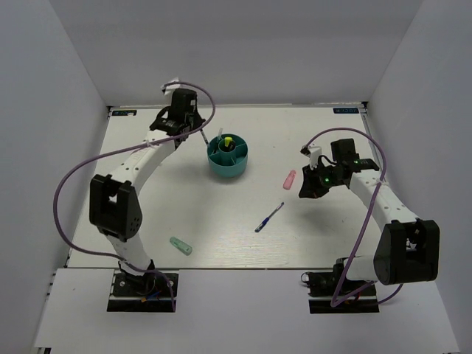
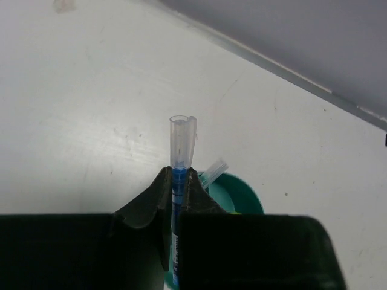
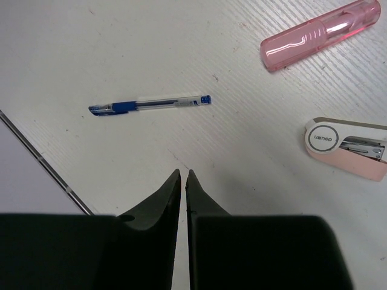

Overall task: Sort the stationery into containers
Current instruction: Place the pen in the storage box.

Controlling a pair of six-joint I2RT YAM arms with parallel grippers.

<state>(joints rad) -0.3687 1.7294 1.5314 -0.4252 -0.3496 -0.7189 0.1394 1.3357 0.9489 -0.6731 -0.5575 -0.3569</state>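
My left end effector (image 2: 179, 174) is right up in the lens, pinched narrow on a thin blue pen (image 2: 179, 145) right at the teal organizer (image 2: 243, 194). My right end effector (image 3: 183, 175) hovers nearly closed and empty over the bench (image 3: 91, 48), near the second blue pen (image 3: 151, 105) and a pink highlighter (image 3: 320, 33). My worry is that I can't tell whether the pen is over a compartment or the rim, so if I let go off-line it could clip a divider and bounce out.
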